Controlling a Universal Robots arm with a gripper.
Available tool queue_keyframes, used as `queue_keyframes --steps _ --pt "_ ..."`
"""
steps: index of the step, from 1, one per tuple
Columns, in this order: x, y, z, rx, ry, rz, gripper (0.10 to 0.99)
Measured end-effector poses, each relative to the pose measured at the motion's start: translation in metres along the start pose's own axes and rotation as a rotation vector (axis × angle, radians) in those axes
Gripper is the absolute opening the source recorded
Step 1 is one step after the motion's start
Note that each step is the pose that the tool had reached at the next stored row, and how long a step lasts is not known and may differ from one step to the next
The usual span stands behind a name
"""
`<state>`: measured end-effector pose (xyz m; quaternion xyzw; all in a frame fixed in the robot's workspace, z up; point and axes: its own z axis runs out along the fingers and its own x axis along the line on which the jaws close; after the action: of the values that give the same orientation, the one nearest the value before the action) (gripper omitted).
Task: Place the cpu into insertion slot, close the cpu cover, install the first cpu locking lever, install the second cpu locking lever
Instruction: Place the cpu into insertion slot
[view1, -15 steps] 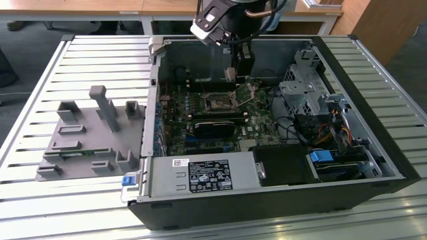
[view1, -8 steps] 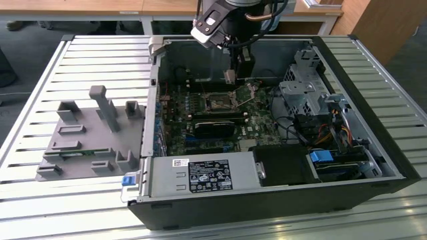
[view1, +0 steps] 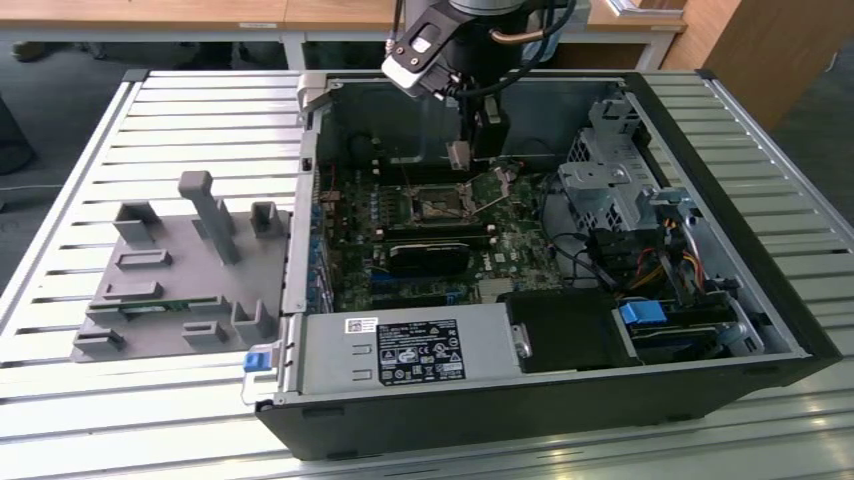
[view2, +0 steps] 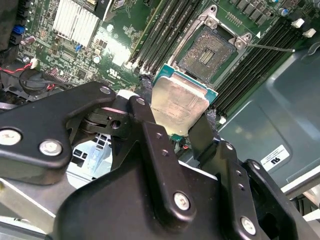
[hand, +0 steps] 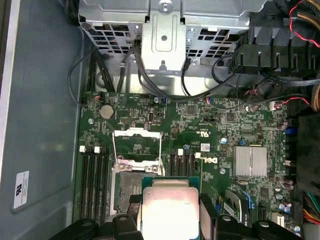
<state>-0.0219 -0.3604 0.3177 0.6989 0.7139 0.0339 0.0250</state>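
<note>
Second wrist view: gripper (view2: 172, 119) has the cpu (view2: 180, 102) pinched by two opposite edges, jaws narrowed to the chip's width, metal top facing the camera. You're holding it above the board (view2: 120, 55), near the slot (view2: 206, 47) but apart from it, not seated. In the first wrist view the cpu (hand: 170, 210) overlaps one edge of the slot (hand: 127, 190), and the cover (hand: 136, 133) stands flipped open on the slot's far side, so the slot is bare and ready. Exterior view puts the cpu (view1: 459, 155) up in the case, toward the back wall from the slot (view1: 435, 205). Risks, as a judgement: the grip is on thin edges only, so a bump could tilt or drop the chip onto the contacts. If you come down off-centre or rotated, a corner could ride the black frame and damage the contacts. The lever (view2: 270, 47) sticks out beside the slot and could snag the jaws. The jaws could also clip the open cover.
</note>
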Motion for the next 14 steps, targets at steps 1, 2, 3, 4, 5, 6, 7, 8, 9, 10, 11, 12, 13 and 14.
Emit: queue_keyframes --steps 1,2,3,4,5,6,7,8,9,10,11,12,13,14 --pt "0.0 0.0 0.0002 0.0 0.0001 -0.001 0.541" --pt "0.0 0.0 0.0003 0.0 0.0002 -0.001 0.541" --pt "0.0 0.0 0.0005 0.0 0.0004 -0.001 0.541" --pt "0.0 -0.0001 0.0007 0.0 0.0005 -0.002 0.541" --pt "0.0 -0.0001 0.001 0.0 0.0006 -0.002 0.541" --pt "0.0 -0.0001 0.0013 0.0 0.0009 -0.002 0.541" --pt "0.0 -0.0002 0.0017 0.0 0.0015 -0.002 0.541" --pt "0.0 -0.0002 0.002 0.0 0.0016 -0.002 0.541" --pt "0.0 -0.0003 0.0024 0.0 0.0017 -0.002 0.541" --pt "0.0 -0.0003 0.0028 0.0 0.0017 -0.002 0.541" --pt "0.0 -0.0004 0.0033 0.0 0.0017 -0.002 0.541" --pt "0.0 -0.0004 0.0037 0.0 0.0017 -0.002 0.541" --pt "-0.0001 -0.0004 0.0042 0.0 0.0017 -0.002 0.541" --pt "-0.0001 -0.0005 0.0048 0.0 0.0018 -0.002 0.541"
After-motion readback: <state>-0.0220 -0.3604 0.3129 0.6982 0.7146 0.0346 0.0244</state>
